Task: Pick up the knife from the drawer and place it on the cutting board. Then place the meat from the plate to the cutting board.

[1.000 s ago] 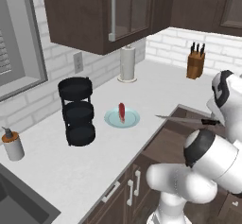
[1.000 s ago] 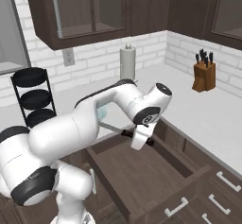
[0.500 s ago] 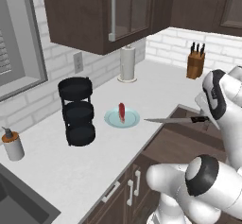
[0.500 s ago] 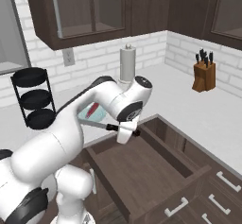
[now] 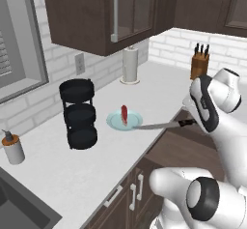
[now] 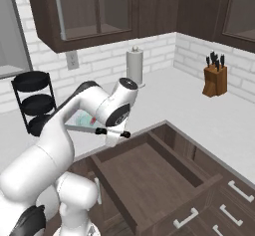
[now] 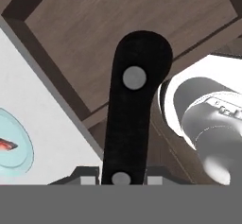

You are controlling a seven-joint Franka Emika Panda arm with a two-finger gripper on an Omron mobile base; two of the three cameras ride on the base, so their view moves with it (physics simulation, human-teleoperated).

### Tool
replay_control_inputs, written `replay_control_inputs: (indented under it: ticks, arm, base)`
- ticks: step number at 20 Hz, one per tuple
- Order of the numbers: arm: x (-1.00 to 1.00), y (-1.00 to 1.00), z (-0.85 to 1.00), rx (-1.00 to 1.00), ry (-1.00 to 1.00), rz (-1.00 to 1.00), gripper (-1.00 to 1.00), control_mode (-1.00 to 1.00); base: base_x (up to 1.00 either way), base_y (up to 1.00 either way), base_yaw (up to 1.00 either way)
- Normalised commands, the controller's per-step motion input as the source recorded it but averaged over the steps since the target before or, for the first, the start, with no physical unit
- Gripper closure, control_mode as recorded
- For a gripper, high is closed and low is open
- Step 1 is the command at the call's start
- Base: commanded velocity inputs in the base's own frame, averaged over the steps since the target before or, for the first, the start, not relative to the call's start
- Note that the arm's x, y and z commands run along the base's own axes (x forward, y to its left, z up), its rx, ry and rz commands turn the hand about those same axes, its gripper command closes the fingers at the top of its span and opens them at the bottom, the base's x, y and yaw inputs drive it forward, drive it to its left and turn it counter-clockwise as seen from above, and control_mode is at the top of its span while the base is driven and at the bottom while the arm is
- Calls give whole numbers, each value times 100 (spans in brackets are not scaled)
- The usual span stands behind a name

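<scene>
My gripper (image 5: 191,122) is shut on the black handle of the knife (image 5: 159,125), held level above the counter edge beside the open drawer (image 6: 149,173). The silver blade points at the pale teal plate (image 5: 113,121), its tip over the plate's near rim. A red strip of meat (image 5: 124,113) lies on the plate. In the right base view the gripper (image 6: 110,133) holds the knife (image 6: 79,128) in front of the plate (image 6: 78,115). The hand view has the knife handle (image 7: 134,105) upright between the jaws, with plate (image 7: 16,157) and meat (image 7: 7,145) at the left. The cutting board is out of view.
A black three-tier rack (image 5: 79,112) stands left of the plate. A paper towel roll (image 5: 129,64) is at the back wall and a knife block (image 5: 200,64) in the corner. A soap dispenser (image 5: 13,148) and a sink (image 5: 19,208) are at far left.
The arm has swung the knife from above the drawer to the left, so the blade now reaches the plate. The grip has stayed on the handle.
</scene>
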Motion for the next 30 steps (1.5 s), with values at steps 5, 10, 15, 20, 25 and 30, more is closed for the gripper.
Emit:
replay_control_inputs:
  ticks: [5, 10, 15, 20, 25, 30]
  arm:
    - [-14, 38, 0, -3, 0, 0, 100, 100]
    - [0, 0, 0, 0, 0, 0, 100, 100]
    - [0, 0, 0, 0, 0, 0, 100, 100]
    - [0, 0, 0, 0, 0, 0, 100, 100]
    - [0, 0, 0, 0, 0, 0, 100, 100]
    - [0, 0, 0, 0, 0, 0, 100, 100]
  base:
    - [-9, 8, 0]
    - [-52, 83, 13]
    - [-60, 96, 35]
    - [-36, 28, 58]
    - [-34, 20, 62]
    - [-44, 28, 57]
